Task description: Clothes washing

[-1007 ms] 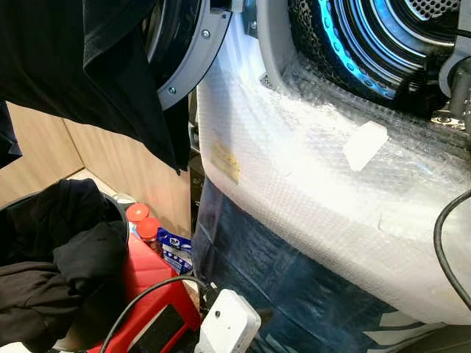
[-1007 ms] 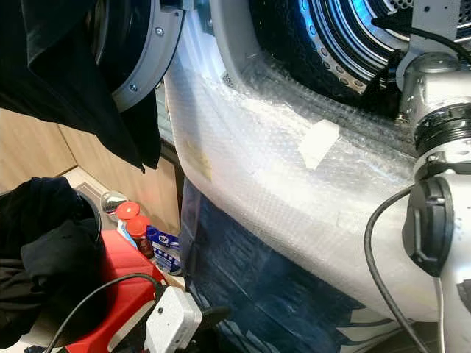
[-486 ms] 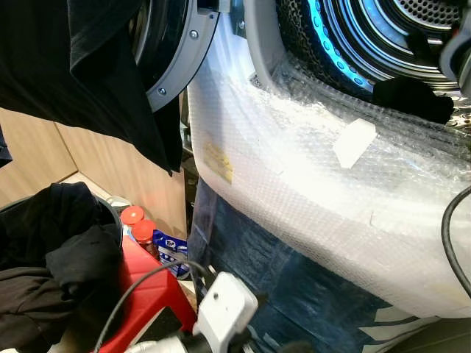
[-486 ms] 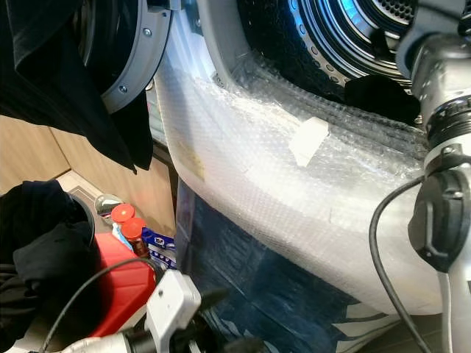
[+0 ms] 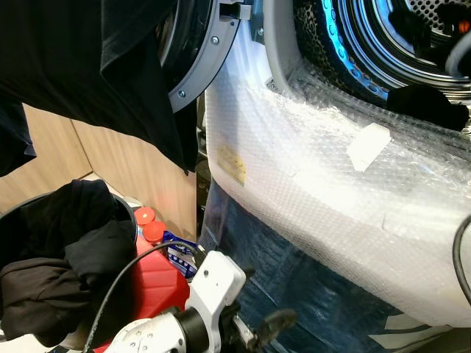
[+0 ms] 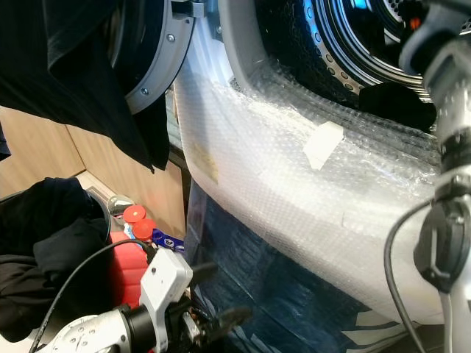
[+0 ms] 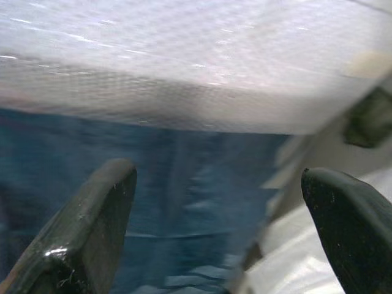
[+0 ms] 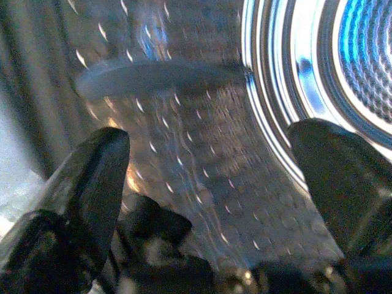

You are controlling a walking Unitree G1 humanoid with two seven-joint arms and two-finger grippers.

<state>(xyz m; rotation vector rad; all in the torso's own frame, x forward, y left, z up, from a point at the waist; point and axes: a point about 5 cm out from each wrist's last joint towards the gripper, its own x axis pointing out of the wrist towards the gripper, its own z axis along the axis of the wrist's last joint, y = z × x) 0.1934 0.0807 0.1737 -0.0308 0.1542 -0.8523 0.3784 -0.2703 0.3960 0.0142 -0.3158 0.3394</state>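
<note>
Right gripper (image 8: 208, 184) inside the washer drum (image 8: 306, 86), jaws wide, empty; dark garment (image 5: 427, 103) lies at the drum lip below them, probably just released. Left gripper (image 7: 220, 202) low, jaws wide, beside the heap of dark clothes (image 5: 59, 257); soft, light, limp: pinch a bunched fold.

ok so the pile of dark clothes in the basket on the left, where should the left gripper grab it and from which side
Probably the raised fold at the top of the pile of dark clothes, taken from above. The heap mounds above the round basket's rim, so its crest is the freest part, while the red container crowds its machine side. The left gripper hangs open low by the washing machine's blue-wrapped front.
</note>
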